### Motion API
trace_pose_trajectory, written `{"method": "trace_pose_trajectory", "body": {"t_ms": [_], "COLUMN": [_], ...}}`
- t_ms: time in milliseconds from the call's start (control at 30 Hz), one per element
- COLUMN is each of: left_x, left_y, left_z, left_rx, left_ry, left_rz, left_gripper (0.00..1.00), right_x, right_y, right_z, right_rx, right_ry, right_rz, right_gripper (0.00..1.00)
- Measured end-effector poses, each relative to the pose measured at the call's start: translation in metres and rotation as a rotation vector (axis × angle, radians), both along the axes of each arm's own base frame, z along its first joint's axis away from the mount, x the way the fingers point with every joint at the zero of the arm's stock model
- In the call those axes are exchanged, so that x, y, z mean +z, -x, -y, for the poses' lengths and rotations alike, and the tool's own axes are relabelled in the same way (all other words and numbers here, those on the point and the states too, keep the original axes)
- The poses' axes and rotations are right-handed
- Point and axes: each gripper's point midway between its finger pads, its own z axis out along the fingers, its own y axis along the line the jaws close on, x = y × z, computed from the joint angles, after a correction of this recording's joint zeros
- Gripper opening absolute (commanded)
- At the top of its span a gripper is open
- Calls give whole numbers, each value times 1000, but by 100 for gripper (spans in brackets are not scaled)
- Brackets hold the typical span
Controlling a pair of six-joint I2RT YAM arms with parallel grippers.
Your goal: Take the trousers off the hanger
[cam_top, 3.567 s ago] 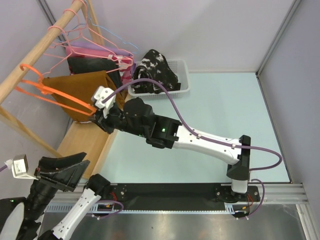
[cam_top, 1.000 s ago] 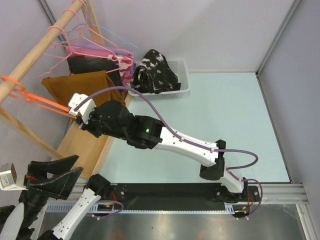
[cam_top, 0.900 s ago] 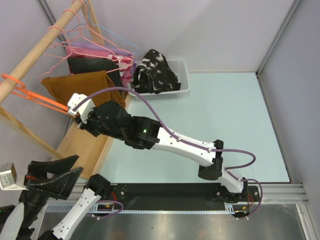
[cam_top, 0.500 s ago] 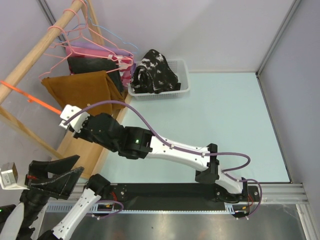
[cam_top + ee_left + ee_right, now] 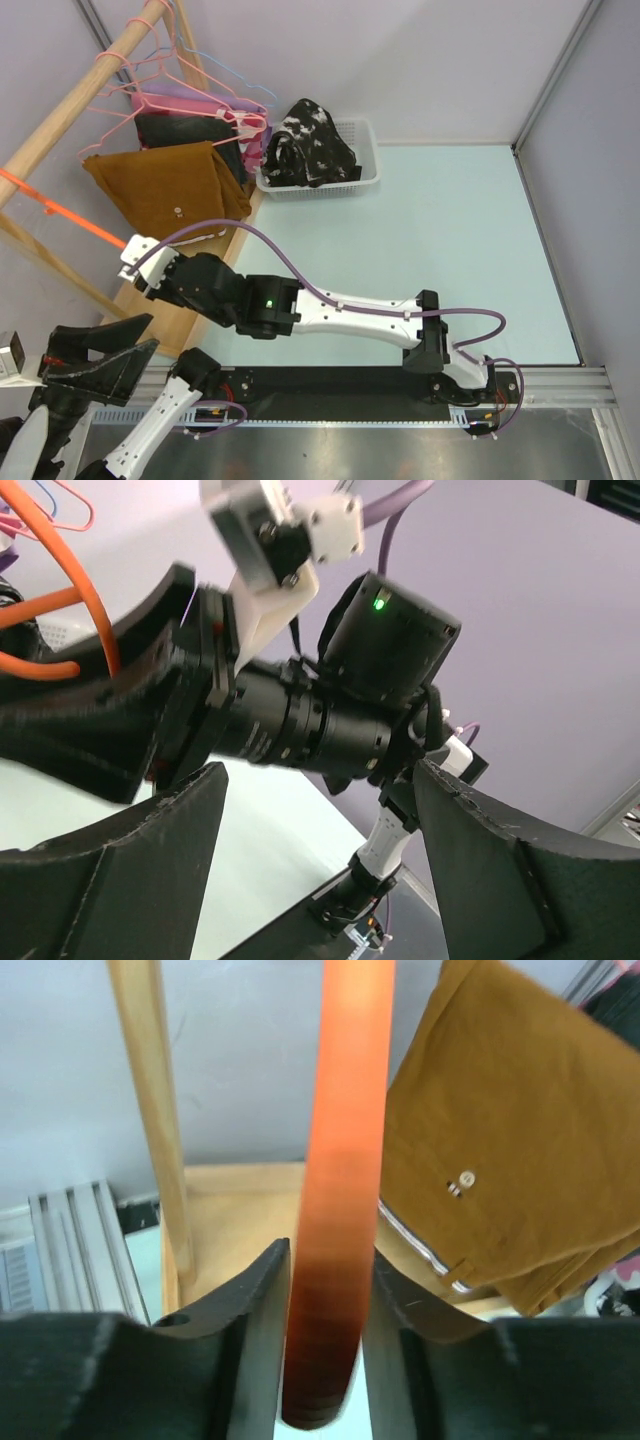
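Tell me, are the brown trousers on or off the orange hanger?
Off. The brown trousers sit beside the bare orange hanger.

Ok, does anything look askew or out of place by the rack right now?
The orange hanger juts out to the right of the wooden rail, bare and tilted, its bar between the right gripper's fingers. The rust-brown trousers are off it, draped by the rack. Nothing looks damaged.

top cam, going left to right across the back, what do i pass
orange hanger → rust-brown trousers → black-and-white trousers
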Motion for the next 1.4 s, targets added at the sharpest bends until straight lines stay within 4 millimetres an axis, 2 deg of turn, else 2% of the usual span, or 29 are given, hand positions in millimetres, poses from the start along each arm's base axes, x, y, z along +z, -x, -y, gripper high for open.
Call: {"method": "trace_pose_trajectory", "body": {"t_ms": [67, 100, 167, 200, 333, 500, 667, 800, 967, 1067, 1233, 1400], "left_x": [3, 6, 10, 12, 26, 53, 89, 112, 131, 133, 141, 131], "left_y": [3, 5, 9, 11, 19, 19, -4, -31, -81, -121, -194, -266], "left_z": [-2, -3, -5, -6, -10, -6, 15, 33, 45, 50, 57, 54], "left_rx": [-3, -3, -7, -8, -20, -42, -79, -92, -28, 56, 239, 495], "left_ry": [11, 18, 31, 38, 73, 109, 120, 136, 223, 271, 300, 278], "left_rz": [6, 14, 24, 31, 71, 98, 85, 48, -75, -167, -269, -373], "left_gripper": [80, 80, 80, 80, 80, 79, 76, 75, 73, 71, 70, 71], "right_x": [-9, -15, -23, -28, -40, -41, -32, -38, -61, -66, -62, -58], "right_y": [5, 8, 13, 15, 23, 36, 60, 72, 66, 62, 62, 55], "right_z": [1, 2, 3, 4, 16, 56, 113, 157, 201, 222, 258, 291], "right_rx": [4, 7, 13, 16, 28, 40, 56, 42, -53, -112, -166, -223], "right_ry": [12, 20, 23, 26, 28, 15, -48, -94, -126, -142, -211, -282], "right_rz": [-23, -40, -68, -84, -145, -211, -279, -348, -436, -464, -497, -524], "right_gripper": [51, 59, 65, 72, 88, 93, 93, 92, 92, 92, 92, 91]}}
